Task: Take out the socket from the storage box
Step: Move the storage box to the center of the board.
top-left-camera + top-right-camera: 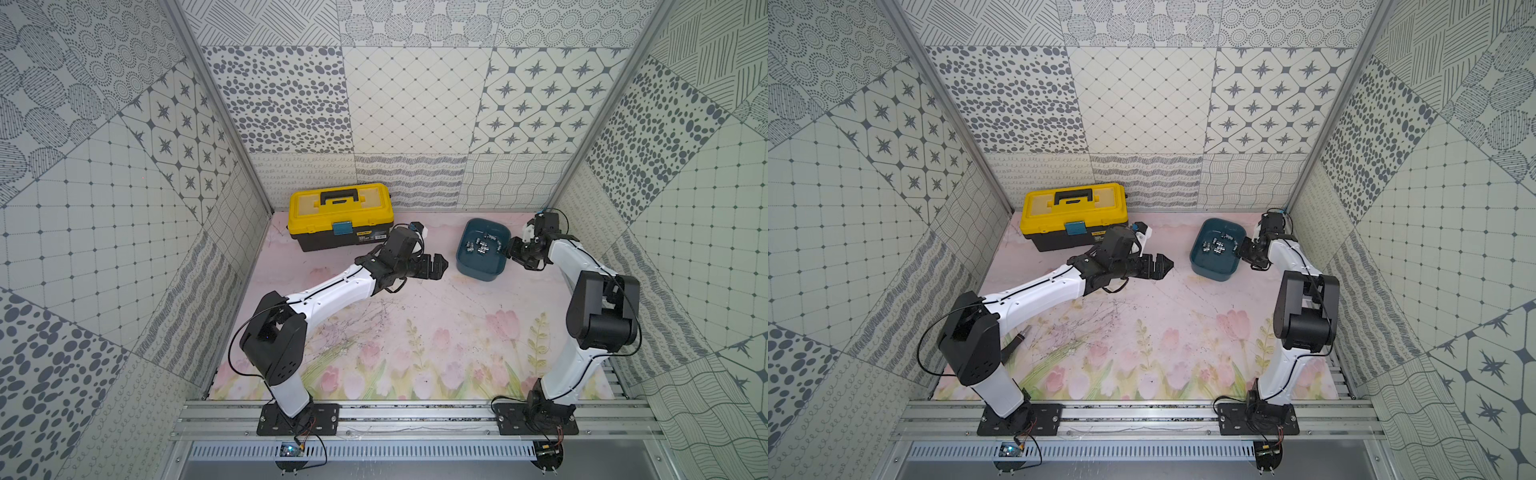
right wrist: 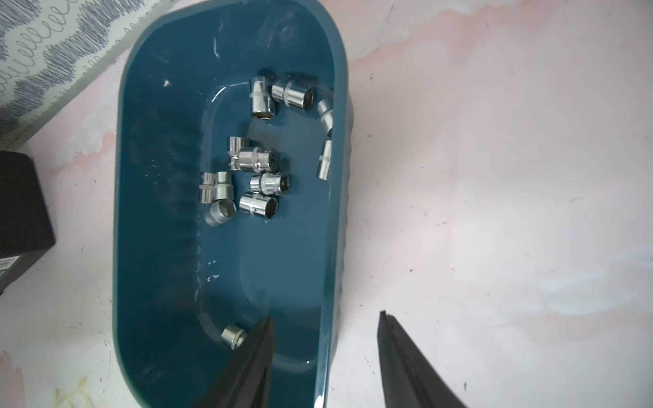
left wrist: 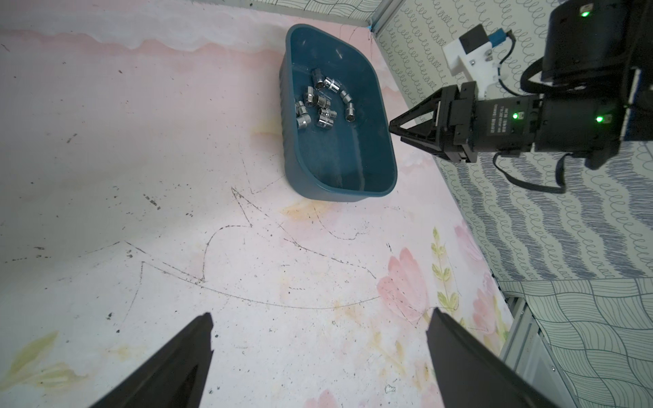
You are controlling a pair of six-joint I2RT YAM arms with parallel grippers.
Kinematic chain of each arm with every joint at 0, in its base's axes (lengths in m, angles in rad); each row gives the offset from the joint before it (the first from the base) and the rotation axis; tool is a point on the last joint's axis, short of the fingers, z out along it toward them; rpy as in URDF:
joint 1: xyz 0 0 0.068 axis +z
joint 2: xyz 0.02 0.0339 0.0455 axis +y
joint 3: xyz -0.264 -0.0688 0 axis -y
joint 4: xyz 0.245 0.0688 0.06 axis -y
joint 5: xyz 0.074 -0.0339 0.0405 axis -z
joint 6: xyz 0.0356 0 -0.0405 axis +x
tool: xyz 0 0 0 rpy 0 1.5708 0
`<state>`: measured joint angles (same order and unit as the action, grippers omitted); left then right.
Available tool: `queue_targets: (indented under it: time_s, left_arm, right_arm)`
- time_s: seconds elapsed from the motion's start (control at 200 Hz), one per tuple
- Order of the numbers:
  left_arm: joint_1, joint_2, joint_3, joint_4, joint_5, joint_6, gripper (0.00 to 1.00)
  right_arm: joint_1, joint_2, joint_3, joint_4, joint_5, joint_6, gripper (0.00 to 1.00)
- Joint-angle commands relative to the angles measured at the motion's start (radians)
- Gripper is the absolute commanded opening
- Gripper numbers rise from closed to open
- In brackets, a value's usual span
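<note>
Left pincer [image 3: 321, 312] hangs wide apart over the mat [image 3: 176, 176], holding nothing. Beyond it the right pincer [image 2: 327, 315] is apart too, straddling a side wall of the box [image 2: 122, 212], one finger [image 2: 247, 360] inside beside a lone socket [image 2: 233, 335]. More sockets [image 2: 258, 162] lie farther in. The toolbox [image 1: 340, 216] sits at the back.

Patterned grey-white walls [image 1: 415, 104] enclose a pink floral tabletop [image 1: 415, 316].
</note>
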<state>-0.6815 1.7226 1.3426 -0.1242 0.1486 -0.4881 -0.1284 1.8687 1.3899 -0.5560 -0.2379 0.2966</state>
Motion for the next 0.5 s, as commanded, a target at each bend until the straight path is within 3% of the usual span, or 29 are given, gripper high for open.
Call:
queue_targets:
  time_s: [0.0, 0.495]
  left_arm:
    - [-0.006, -0.002, 0.006, -0.011, 0.043, -0.017, 0.99]
    - [-0.006, -0.047, -0.003, -0.01, 0.037, -0.015, 0.99]
  right_arm:
    - [0.015, 0.039, 0.049, -0.019, 0.012, -0.019, 0.48]
    - [0.057, 0.082, 0.088, -0.081, 0.027, -0.045, 0.07]
